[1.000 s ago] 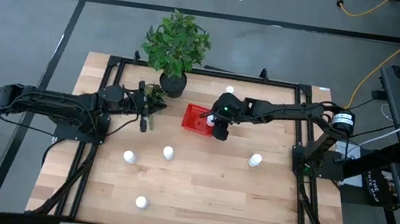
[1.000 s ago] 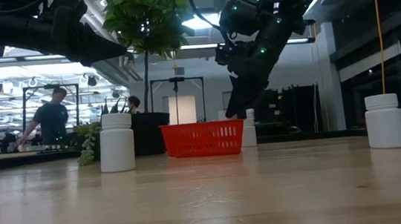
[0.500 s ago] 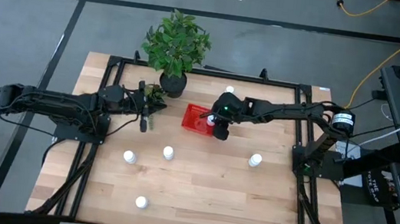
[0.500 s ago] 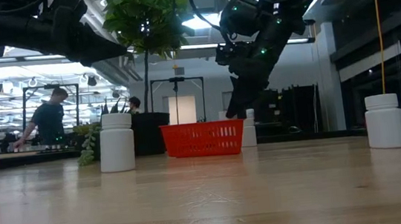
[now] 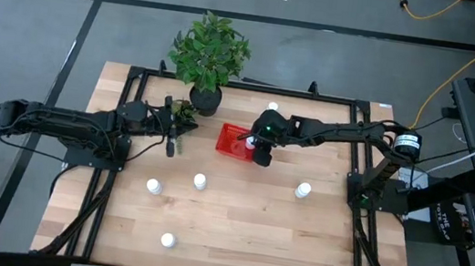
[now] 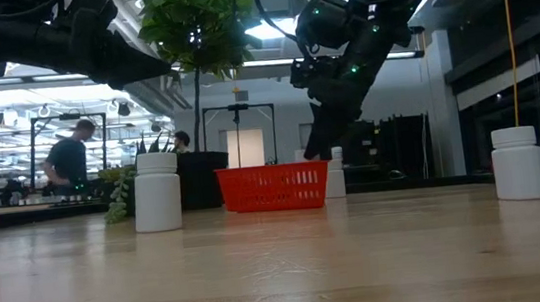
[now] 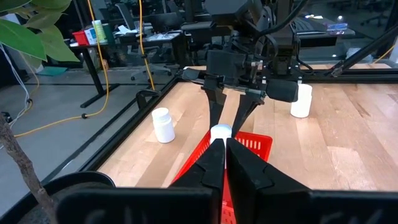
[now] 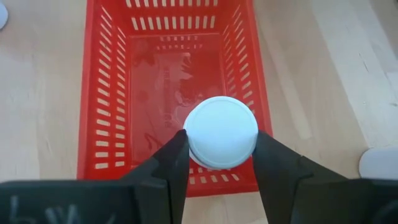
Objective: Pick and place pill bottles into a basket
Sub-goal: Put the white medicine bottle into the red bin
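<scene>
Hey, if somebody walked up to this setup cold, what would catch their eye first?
Probably the red basket near the table's middle, with the right gripper holding a white pill bottle above its empty inside. Next, the leafy plant in a black pot at the table's far edge, where the left gripper waits shut beside it. Other white bottles, such as one on the bare wood, stand scattered around.

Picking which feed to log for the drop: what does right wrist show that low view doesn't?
Right wrist only: the basket's bare red floor, no bottle lying in it, and the right gripper shut on a pill bottle above the basket's inside, seen cap-on.
Low view only: two of the other bottles standing on the table, the plant, people in the room behind.
Both: the red basket and the right gripper over it.
</scene>
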